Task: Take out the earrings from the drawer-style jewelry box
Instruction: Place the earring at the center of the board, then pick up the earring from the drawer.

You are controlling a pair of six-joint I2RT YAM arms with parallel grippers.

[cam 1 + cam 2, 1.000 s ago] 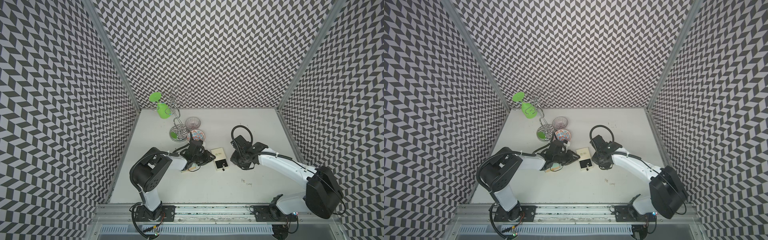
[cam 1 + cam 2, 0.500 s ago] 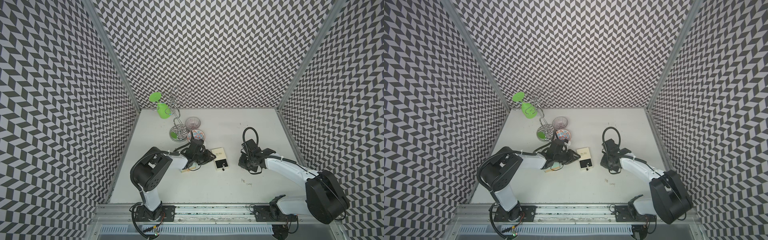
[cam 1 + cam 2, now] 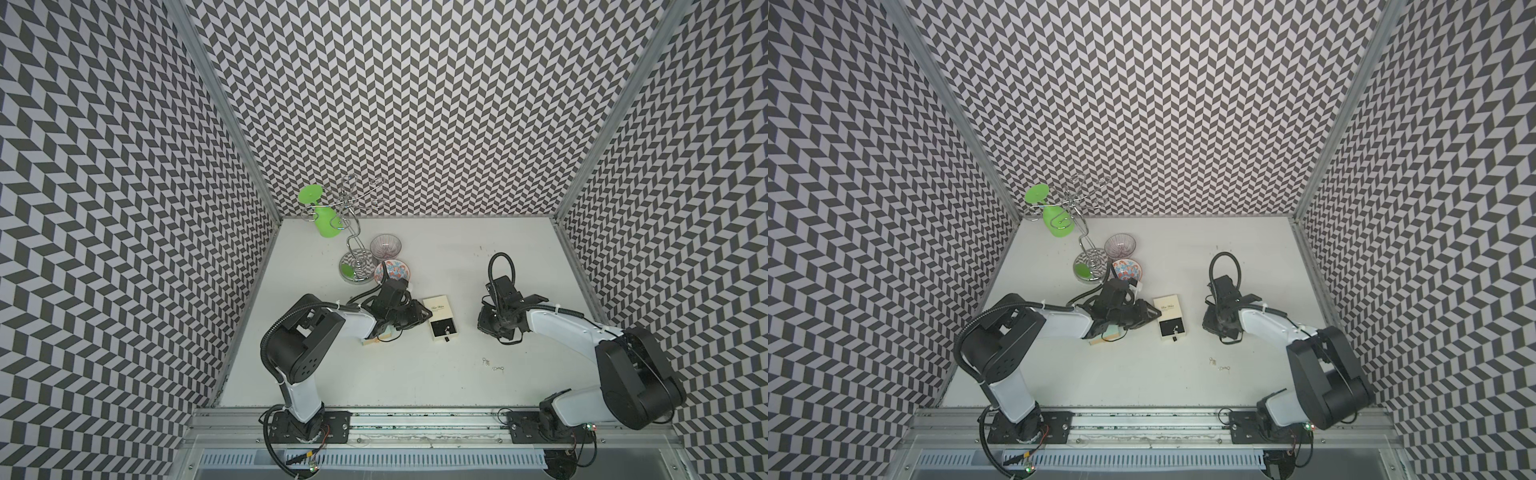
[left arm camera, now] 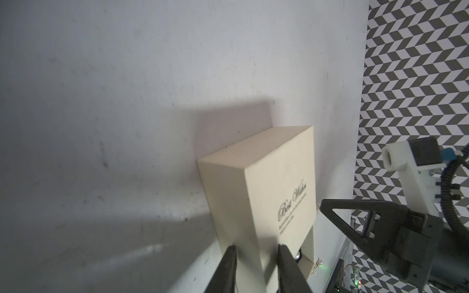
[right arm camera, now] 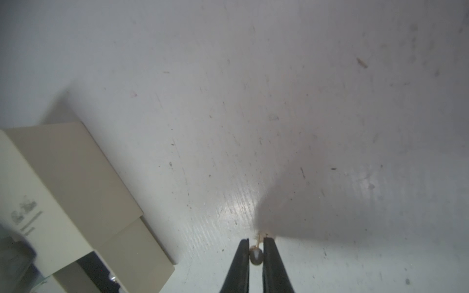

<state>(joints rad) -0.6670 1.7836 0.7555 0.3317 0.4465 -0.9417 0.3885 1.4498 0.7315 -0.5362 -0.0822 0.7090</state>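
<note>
Chevron walls all round, white surface point(image 3: 374, 374) underneath. Nearest the front edge, over toward the right side, a few loose earrings point(image 3: 493, 364) are just lying on the bare surface. Further in, about the middle, sits the cream jewelry box point(image 3: 436, 309) with its drawer point(image 3: 437, 338) slid out toward the front. There are more tiny silvery pieces point(image 3: 447, 331) on its black lining.

The left end effector point(image 4: 256, 247) is clamped on the box's sleeve, one finger each side. The right end effector point(image 5: 255, 241) is off to the box's right, not touching it, fingers nearly together and pinching a single earring point(image 5: 255, 256) with a greyish bead.

Toward the far-left corner there's a patterned bowl point(image 3: 392, 269), a clear striped bowl point(image 3: 385, 245) and a wire stand point(image 3: 356, 272) with a green plastic glass point(image 3: 325, 221) hanging upside down.
</note>
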